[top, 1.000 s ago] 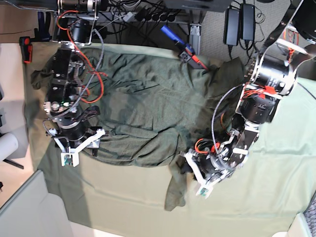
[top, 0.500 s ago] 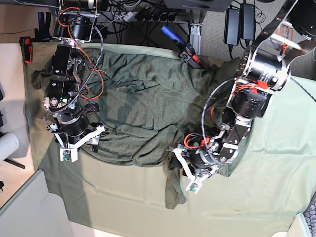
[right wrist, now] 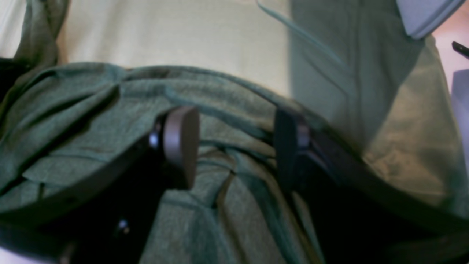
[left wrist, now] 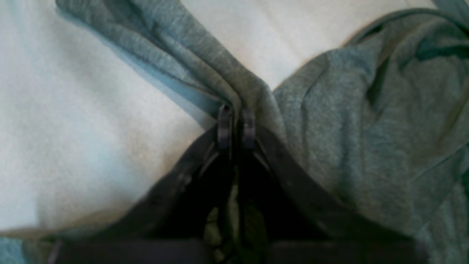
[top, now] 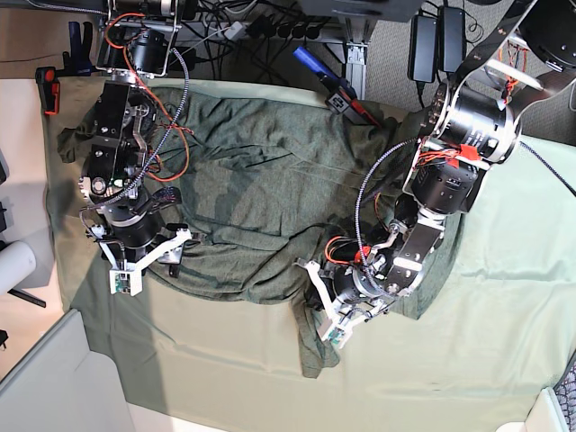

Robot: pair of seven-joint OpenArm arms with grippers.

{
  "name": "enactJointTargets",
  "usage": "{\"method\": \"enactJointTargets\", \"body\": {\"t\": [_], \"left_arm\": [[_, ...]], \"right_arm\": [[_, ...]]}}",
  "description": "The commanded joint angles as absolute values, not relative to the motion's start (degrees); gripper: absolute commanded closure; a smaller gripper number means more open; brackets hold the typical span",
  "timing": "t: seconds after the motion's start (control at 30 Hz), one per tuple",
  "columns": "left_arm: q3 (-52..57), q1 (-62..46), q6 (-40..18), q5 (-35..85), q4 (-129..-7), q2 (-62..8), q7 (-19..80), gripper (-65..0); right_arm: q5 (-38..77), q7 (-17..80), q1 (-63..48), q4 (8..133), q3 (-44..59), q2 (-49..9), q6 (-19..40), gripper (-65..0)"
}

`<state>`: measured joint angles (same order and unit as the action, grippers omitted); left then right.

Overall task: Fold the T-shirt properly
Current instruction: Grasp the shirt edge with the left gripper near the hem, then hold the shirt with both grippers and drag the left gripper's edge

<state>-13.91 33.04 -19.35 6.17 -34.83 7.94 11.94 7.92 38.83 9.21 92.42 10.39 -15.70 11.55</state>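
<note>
Left gripper (left wrist: pixel 236 126) pinching a fold of the T-shirt (top: pixel 270 193)

My right gripper (right wrist: pixel 234 146) hangs wide over the hem at 9 o'clock. The shirt lies rumpled mid-bench (top: pixel 504 360). If I pull now, the thin pinch may slip or the pale cloth could drag along. Cables (top: pixel 261 22) crowd 12 o'clock.
</note>
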Motion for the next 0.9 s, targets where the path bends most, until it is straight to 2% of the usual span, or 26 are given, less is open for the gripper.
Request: {"method": "enactJointTargets", "body": {"t": [0.0,0.1,0.33,0.5,0.57,0.77,0.87], "left_arm": [[-13.91,34.92,-20.25,6.13,-35.59,8.36,10.74,0.0],[-13.89,35.75,-20.60,6.98,-35.79,7.66,9.39,0.0],[-13.28,40.36,-26.50,11.31,-37.85,3.86,9.04,0.0],[-9.15,40.27,-29.85,14.28,-42.41,1.72,13.67,0.0],[-6.57,39.46,-30.11,15.70,-44.86,1.34,16.60,0.0],[-0.45,33.12,-37.04,23.62,-54.57,0.82,23.16,0.0],[-0.30,29.17,-40.00,27.46,-58.08,0.97,23.42,0.0]], "right_arm": [[8.16,37.60,10.41,93.54,10.81,-16.36,11.33,-32.8],[8.19,37.58,10.44,93.54,10.81,-16.36,11.33,-32.8],[8.14,37.58,10.41,93.54,10.81,-16.38,11.33,-32.7],[8.12,37.54,10.44,93.54,10.81,-16.38,11.33,-32.7],[7.92,37.56,10.44,93.54,10.81,-16.38,11.33,-32.7],[7.94,37.52,10.44,93.54,10.81,-16.36,11.33,-32.7],[8.10,37.47,10.41,93.49,10.81,-16.36,11.33,-32.7]]}}
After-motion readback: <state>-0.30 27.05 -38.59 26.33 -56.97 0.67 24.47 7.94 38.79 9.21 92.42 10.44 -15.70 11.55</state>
